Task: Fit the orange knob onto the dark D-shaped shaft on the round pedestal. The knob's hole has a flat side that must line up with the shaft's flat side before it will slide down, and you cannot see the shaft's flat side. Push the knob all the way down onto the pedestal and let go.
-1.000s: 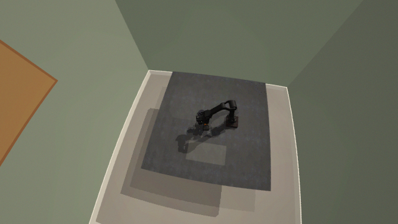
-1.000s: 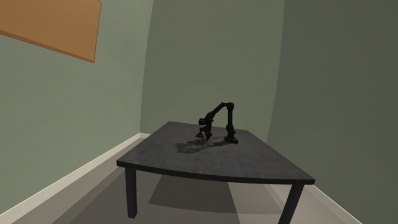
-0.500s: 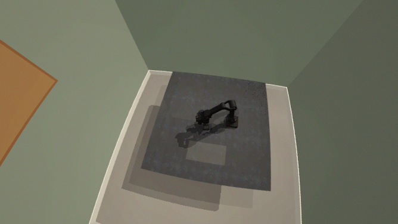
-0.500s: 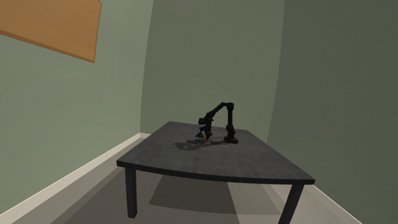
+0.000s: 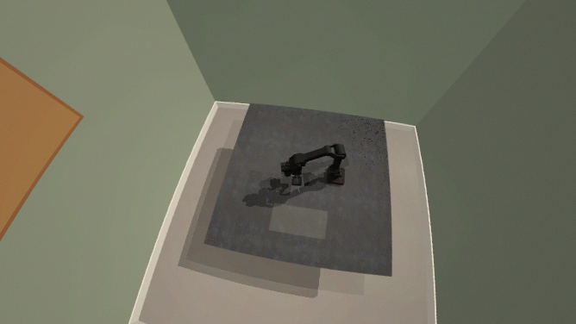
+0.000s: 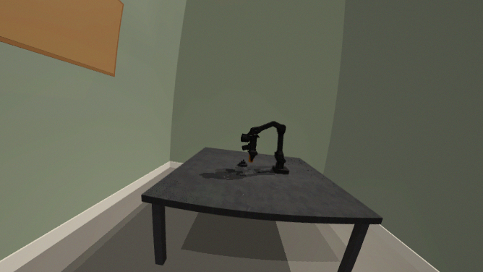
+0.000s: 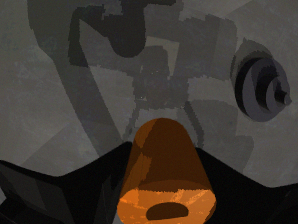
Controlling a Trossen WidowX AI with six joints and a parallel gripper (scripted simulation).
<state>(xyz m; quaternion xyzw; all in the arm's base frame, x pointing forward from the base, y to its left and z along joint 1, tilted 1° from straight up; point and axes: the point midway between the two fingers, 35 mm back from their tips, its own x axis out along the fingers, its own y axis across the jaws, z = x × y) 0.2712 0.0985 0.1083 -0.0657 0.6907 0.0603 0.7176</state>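
The orange knob point(image 7: 162, 162) point(image 6: 249, 160) is held between the two fingers of my gripper point(image 7: 162, 151) point(image 6: 252, 160), which is shut on it. In the exterior view the knob hangs above the table. The wrist view shows its near end, with a dark D-shaped hole, rounded above and flatter below. The round pedestal point(image 7: 251, 95) point(image 6: 242, 165) stands apart from the knob, at the right of the wrist view, with the dark shaft point(image 7: 283, 97) rising from it. The shaft's flat side cannot be made out. In the top view the arm largely hides the knob.
The arm's base point(image 5: 336, 176) point(image 6: 280, 169) stands on the dark table point(image 5: 358, 241) point(image 6: 260, 195), to the right of the gripper in the top and exterior views. Shadows of the arm fall across the table under and left of the gripper.
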